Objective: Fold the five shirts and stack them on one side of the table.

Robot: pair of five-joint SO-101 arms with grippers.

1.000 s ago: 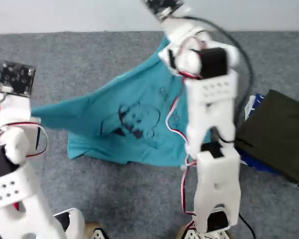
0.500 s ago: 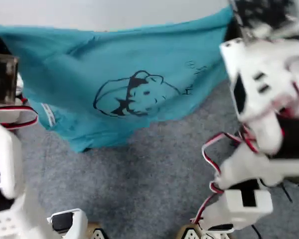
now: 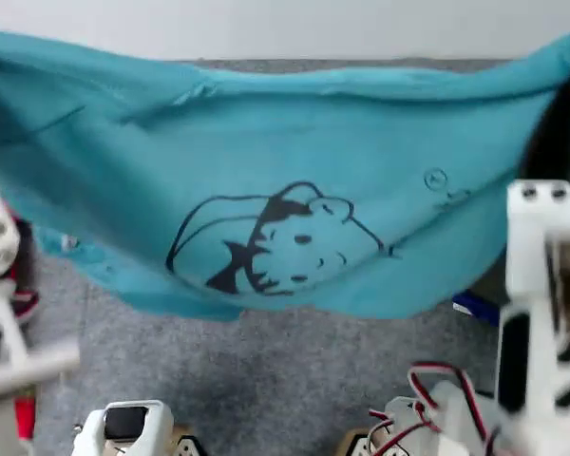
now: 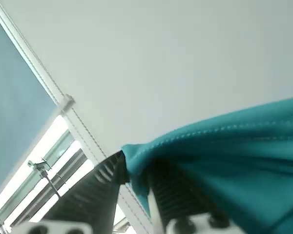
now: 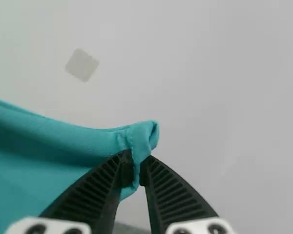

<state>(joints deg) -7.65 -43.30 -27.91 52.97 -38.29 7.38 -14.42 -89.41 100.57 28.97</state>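
Shows a teal shirt (image 3: pixel 285 142) held up off the table (image 3: pixel 285 380) and stretched wide across the upper two thirds of the high view, from the left edge to the right edge. Hangs with its top edge nearly level and its lower hem sagging over the grey surface. Bears a black cartoon print (image 3: pixel 275 242) just below the frame's centre, facing the camera, with a small round mark to the right of it.

Places one white arm (image 3: pixel 0 285) at the left edge of the high view and a second arm (image 3: pixel 541 313) at the right edge, both reaching up to the cloth. Leaves red-and-white wires (image 3: pixel 427 394) looping at the bottom right, beside the second arm's base. Lets a scrap of blue (image 3: pixel 475 306) peek out under the hem at the lower right, on the table.

Pinches a stitched edge of the shirt in the left gripper (image 4: pixel 136 168), black ribbed jaws pressed together on the fabric, the cloth running away from them in a taut band. Sets a pale ceiling and a bright window (image 4: pixel 49 170) behind.

Pinches a bunched corner of the shirt in the right gripper (image 5: pixel 135 163), jaws closed on it, a small rolled tip poking out past the fingertips. Sets a plain pale surface with a small square patch (image 5: pixel 82 64) behind.
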